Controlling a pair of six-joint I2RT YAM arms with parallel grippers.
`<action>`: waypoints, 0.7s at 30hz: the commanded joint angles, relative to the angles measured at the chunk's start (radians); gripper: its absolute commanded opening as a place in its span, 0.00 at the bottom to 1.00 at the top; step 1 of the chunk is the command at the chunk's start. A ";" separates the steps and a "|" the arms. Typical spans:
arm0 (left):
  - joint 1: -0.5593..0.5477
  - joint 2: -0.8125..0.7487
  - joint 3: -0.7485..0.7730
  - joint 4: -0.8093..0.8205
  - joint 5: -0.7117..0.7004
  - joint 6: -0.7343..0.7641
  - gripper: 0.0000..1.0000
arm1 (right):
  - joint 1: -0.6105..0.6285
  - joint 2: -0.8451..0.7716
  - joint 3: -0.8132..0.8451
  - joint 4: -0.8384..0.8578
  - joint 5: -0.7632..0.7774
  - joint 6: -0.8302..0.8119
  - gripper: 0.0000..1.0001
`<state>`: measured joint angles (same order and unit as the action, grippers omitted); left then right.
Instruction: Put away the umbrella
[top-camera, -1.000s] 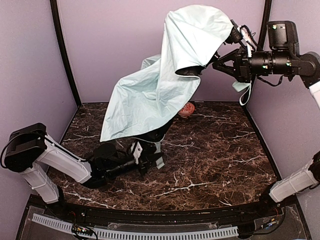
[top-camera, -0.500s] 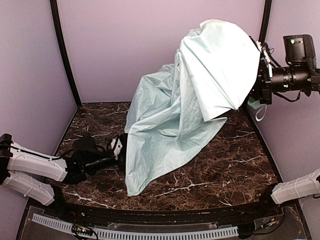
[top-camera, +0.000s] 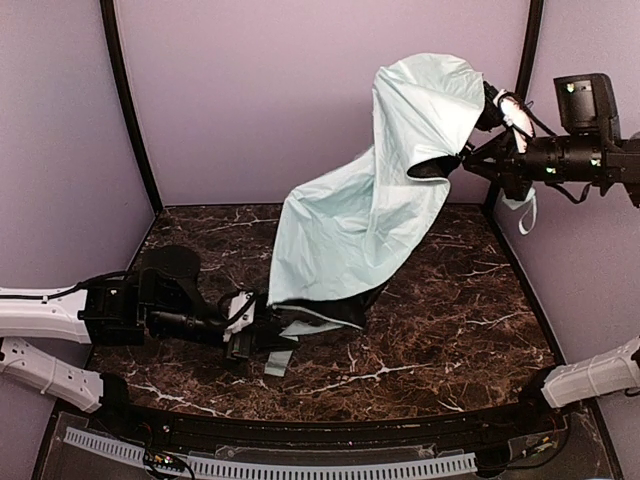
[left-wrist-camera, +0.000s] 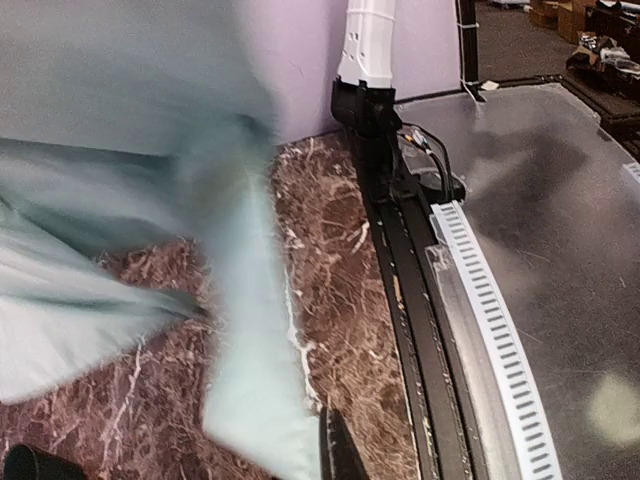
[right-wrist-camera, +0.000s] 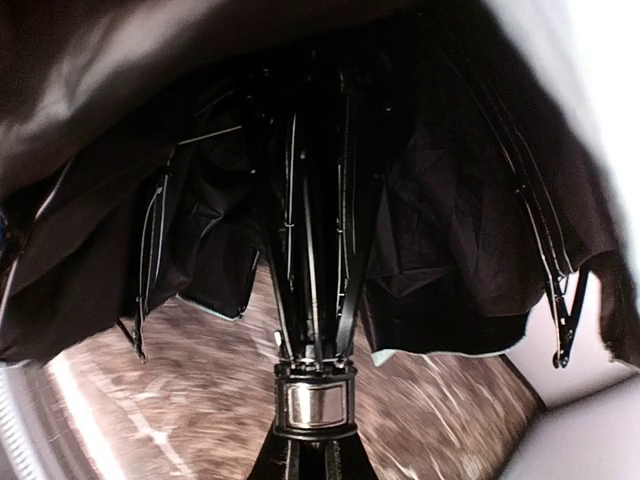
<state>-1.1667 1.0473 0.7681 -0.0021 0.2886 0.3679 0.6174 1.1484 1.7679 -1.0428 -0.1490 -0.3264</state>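
Note:
The umbrella is half collapsed, its pale mint-green fabric draped from high at the right down toward the marble table. My right gripper is raised at the right and shut on the umbrella's shaft, just below the metal collar. Black lining and ribs fill the right wrist view. The mint handle and its strap hang by the right wrist. My left gripper is in the air above the table at the fabric's lower edge. Its jaws are shut, with a mint fabric strip between the fingertips.
Purple walls and black corner posts enclose the table. A black rail and a white perforated strip run along the table's front edge. The right arm's base stands at the near right corner.
The umbrella has swung right and its fabric has gathered. My left gripper has risen a little, still at the fabric's lower edge. My right gripper keeps hold of the shaft.

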 joint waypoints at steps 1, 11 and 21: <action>-0.028 0.007 -0.025 -0.204 -0.052 -0.041 0.00 | -0.052 0.094 0.100 0.175 0.317 0.113 0.00; 0.029 -0.070 -0.118 -0.062 0.036 0.008 0.00 | -0.072 0.136 0.135 0.087 0.184 0.017 0.00; 0.252 -0.092 -0.143 0.080 0.084 0.001 0.00 | -0.079 -0.083 0.022 0.063 -0.078 -0.101 0.00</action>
<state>-0.9691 0.9165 0.5999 0.0227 0.3279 0.3641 0.5446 1.1454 1.8164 -1.0698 -0.0578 -0.3664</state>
